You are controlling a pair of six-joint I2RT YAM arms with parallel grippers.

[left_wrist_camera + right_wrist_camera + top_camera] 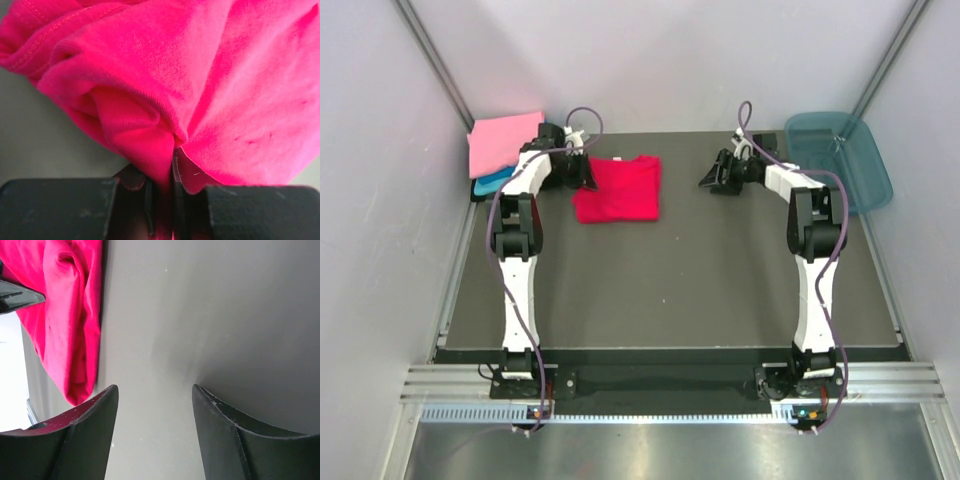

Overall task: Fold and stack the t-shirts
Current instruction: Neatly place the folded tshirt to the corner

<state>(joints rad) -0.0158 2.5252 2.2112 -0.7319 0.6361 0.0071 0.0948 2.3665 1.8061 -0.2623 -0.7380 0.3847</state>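
The crimson-red t-shirt (620,188) lies folded on the dark table at the back centre-left. My left gripper (586,172) is at its left edge, shut on a bunch of the red fabric (165,165); the shirt fills the left wrist view (200,75). A light pink t-shirt (502,142) lies folded at the back left, on top of a turquoise blue one (490,184). The black t-shirt is under the blue one, its edge showing. My right gripper (710,180) is open and empty over bare table (155,390), to the right of the red shirt (65,325).
A translucent teal plastic tub (840,160) stands off the table's back right corner. The dark table (670,280) stretches toward the arm bases. White walls close in on both sides.
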